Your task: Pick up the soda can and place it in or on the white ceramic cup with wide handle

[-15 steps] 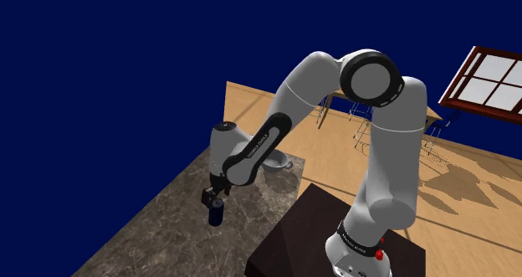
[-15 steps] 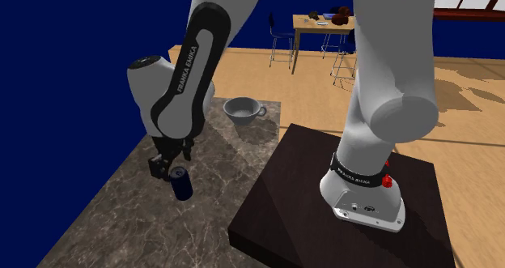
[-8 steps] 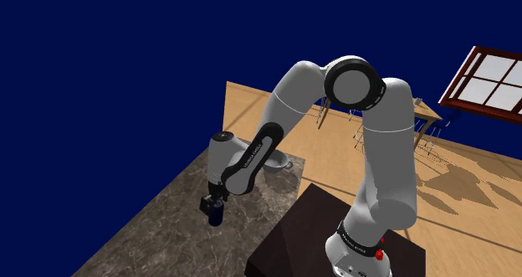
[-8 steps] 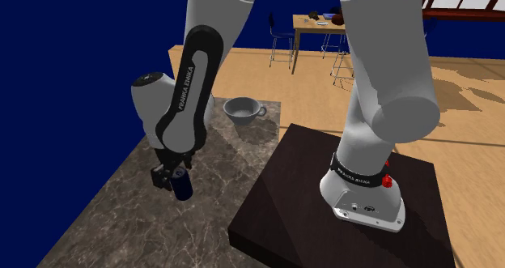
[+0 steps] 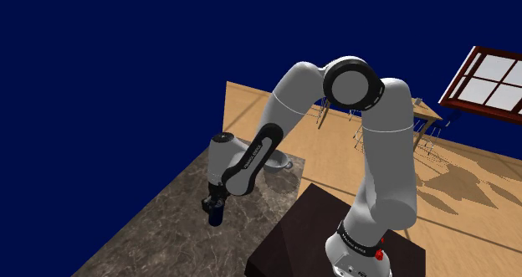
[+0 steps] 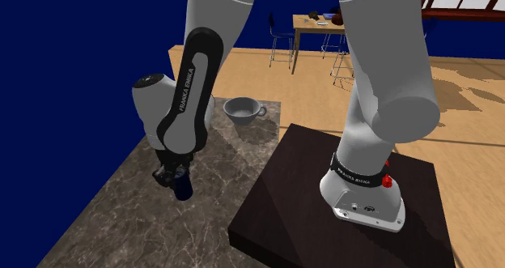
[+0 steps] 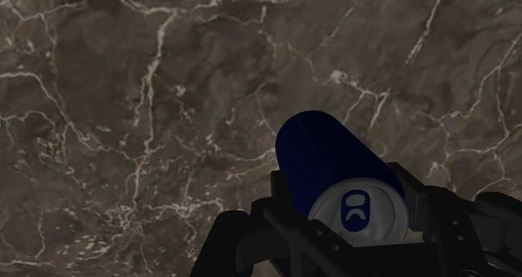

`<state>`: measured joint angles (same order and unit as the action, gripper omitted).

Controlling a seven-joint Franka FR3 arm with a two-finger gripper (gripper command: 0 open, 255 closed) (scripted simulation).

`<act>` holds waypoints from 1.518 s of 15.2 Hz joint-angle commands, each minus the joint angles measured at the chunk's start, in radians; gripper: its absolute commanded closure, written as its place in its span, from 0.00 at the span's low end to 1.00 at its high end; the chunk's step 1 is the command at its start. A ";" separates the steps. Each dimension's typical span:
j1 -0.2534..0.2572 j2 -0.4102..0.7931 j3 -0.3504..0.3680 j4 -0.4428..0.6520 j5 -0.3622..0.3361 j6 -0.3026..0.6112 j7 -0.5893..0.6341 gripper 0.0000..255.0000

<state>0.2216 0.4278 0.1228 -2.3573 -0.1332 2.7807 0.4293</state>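
Note:
A dark blue soda can point(image 5: 217, 218) point(image 6: 184, 190) stands upright on the dark marble counter point(image 5: 150, 233) point(image 6: 105, 218). My black gripper point(image 5: 214, 206) point(image 6: 171, 176) is down over the can's top. In the wrist view the fingers point(image 7: 269, 210) press against both sides of the can point(image 7: 322, 154), whose silver lid faces the camera; the gripper point(image 7: 347, 207) is shut on it. The pale cup point(image 5: 281, 161) point(image 6: 242, 110) with a wide handle sits at the counter's far end, beyond the arm's elbow and partly hidden by it in the shoulder view.
The dark box stand point(image 5: 293, 225) point(image 6: 307, 202) adjoins the counter on the second exterior view's right. Wooden floor lies beyond, with a table and chairs point(image 6: 322, 25) far back and a red-framed window point(image 5: 489, 79). Deep blue backdrop borders the counter's other side.
The gripper came down from just above the can to around its top, then its fingers closed on the can. The can has stayed in place.

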 commanded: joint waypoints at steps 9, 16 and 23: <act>0.000 0.000 0.000 0.000 0.000 0.000 0.000 1.00; -0.019 -0.098 0.025 -0.018 0.030 -0.079 -0.022 1.00; -0.033 -0.191 0.045 -0.025 0.063 -0.164 -0.045 1.00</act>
<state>0.1909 0.2529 0.1647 -2.3804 -0.0761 2.6305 0.3881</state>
